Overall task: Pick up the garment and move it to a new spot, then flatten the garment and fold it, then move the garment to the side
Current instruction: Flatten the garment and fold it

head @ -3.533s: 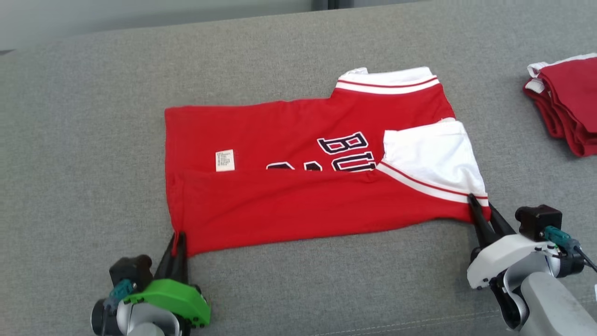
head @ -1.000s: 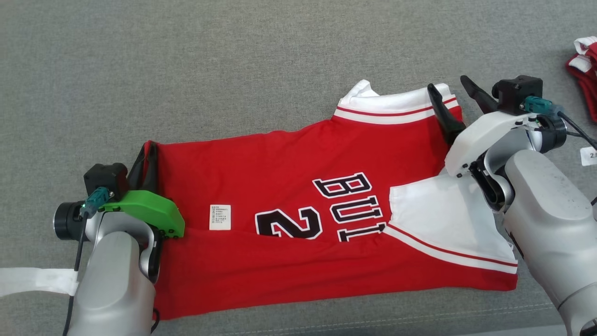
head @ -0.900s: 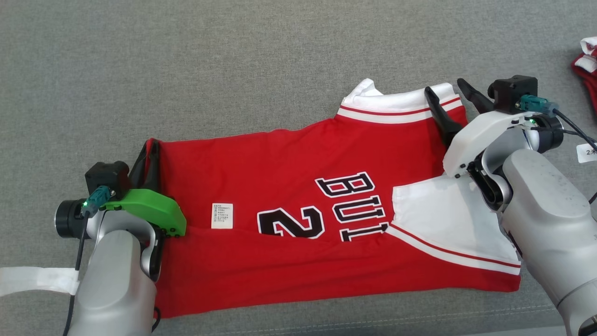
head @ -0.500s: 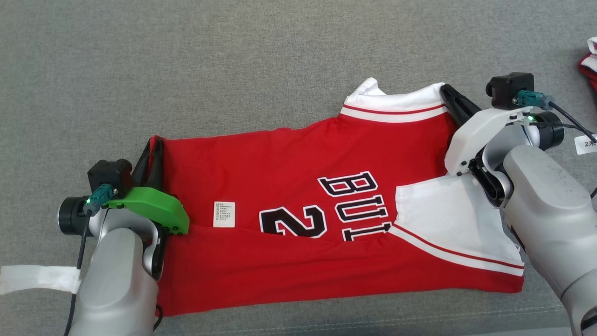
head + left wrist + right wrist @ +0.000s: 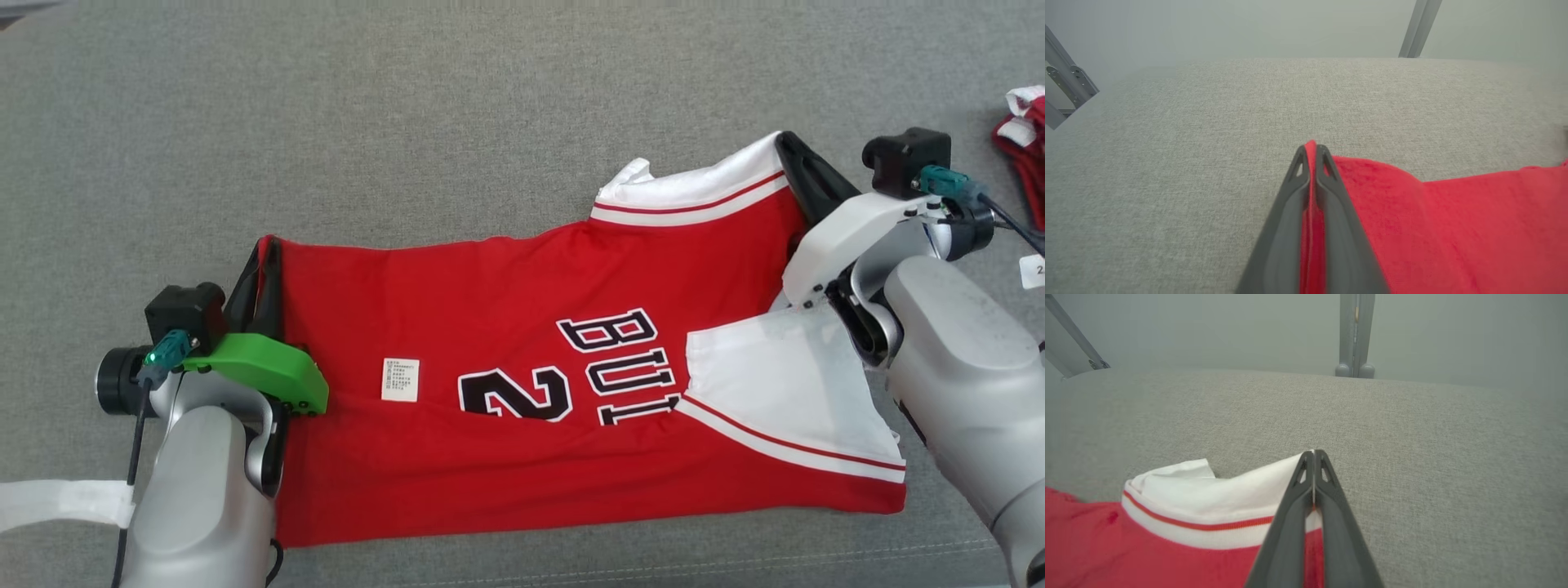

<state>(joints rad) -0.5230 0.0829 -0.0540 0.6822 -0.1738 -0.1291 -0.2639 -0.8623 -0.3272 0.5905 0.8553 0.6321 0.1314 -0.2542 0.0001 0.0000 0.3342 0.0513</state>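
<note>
The garment (image 5: 522, 327) is a red jersey with white trim and black lettering, lying partly folded on the grey cushion. At its far left corner my left gripper (image 5: 265, 245) is shut on the red hem; the left wrist view shows red cloth (image 5: 1312, 204) pinched between the dark fingers (image 5: 1331, 204). My right gripper (image 5: 785, 140) is shut on the white-banded far right corner, which is lifted a little. In the right wrist view the white band (image 5: 1229, 498) runs into the closed fingers (image 5: 1294, 514).
A pile of red and white clothes (image 5: 1024, 139) lies at the right edge of the grey cushion (image 5: 408, 122). A white strap (image 5: 57, 502) crosses the lower left by my left forearm. Metal frame bars (image 5: 1353, 335) stand beyond the cushion's far edge.
My right gripper went from open beside the white-banded corner to shut on it, and has raised that corner slightly. The left gripper has kept its hold on the hem corner.
</note>
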